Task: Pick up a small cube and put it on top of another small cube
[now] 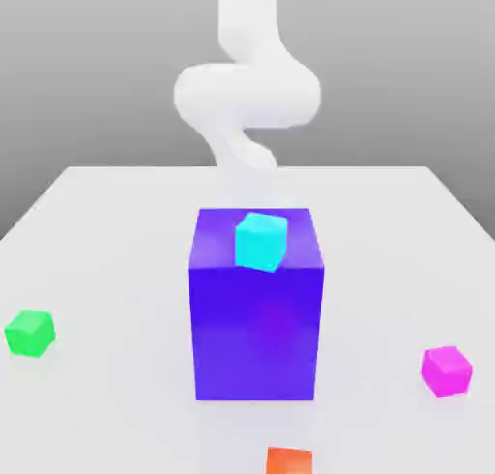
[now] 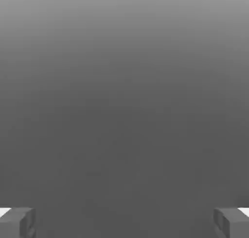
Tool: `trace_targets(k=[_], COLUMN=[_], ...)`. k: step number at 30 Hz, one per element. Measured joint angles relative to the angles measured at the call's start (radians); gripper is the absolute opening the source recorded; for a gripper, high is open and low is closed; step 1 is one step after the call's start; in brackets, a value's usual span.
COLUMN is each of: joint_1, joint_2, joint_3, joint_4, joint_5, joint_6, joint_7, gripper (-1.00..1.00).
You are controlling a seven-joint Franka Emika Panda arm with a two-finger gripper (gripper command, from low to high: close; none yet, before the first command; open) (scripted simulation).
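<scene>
A small cyan cube point(image 1: 261, 241) rests slightly tilted on top of a large blue-purple block point(image 1: 256, 327) in the middle of the white table. A small green cube point(image 1: 30, 333) lies on the table at the exterior view's left, and a small magenta cube point(image 1: 447, 370) lies at its right. A small orange cube point(image 1: 289, 460) sits at the near edge, cut off by the frame. In the hand view my gripper point(image 2: 124, 222) is open, its grey fingertips point(image 2: 17, 222) far apart with nothing between them, facing plain grey background.
The white arm point(image 1: 247, 95) curls up behind the large block, above the far part of the table point(image 1: 116, 230). The large block stands tall between the small cubes.
</scene>
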Motion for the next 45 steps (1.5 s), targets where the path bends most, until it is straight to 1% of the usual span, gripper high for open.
trace_targets(k=[7, 14, 20, 25, 27, 30, 31, 38, 43, 44, 45], joint_1=[0.097, 0.193, 0.294, 0.320, 0.340, 0.398, 0.414, 0.417, 0.349, 0.345, 0.328], joint_2=[0.263, 0.518, 0.729, 0.898, 0.969, 1.076, 1.104, 1.107, 0.951, 0.944, 0.947], joint_3=[0.069, 0.126, 0.188, 0.260, 0.246, 0.177, 0.158, 0.155, 0.247, 0.254, 0.238], joint_4=[-0.066, -0.131, -0.188, -0.234, -0.227, -0.206, -0.200, -0.199, -0.235, -0.221, -0.198], joint_5=[-0.098, -0.159, -0.167, -0.145, -0.178, -0.245, -0.264, -0.268, -0.150, -0.138, -0.131], joint_6=[0.112, 0.224, 0.324, 0.413, 0.462, 0.542, 0.564, 0.564, 0.447, 0.435, 0.428], joint_7=[-0.208, -0.437, -0.665, -0.867, -0.865, -0.820, -0.807, -0.804, -0.894, -0.902, -0.897], gripper=[0.00, 0.00, 0.00, 0.00, 0.00, 0.00, -1.00, -1.00, -1.00, -1.00, -1.00])
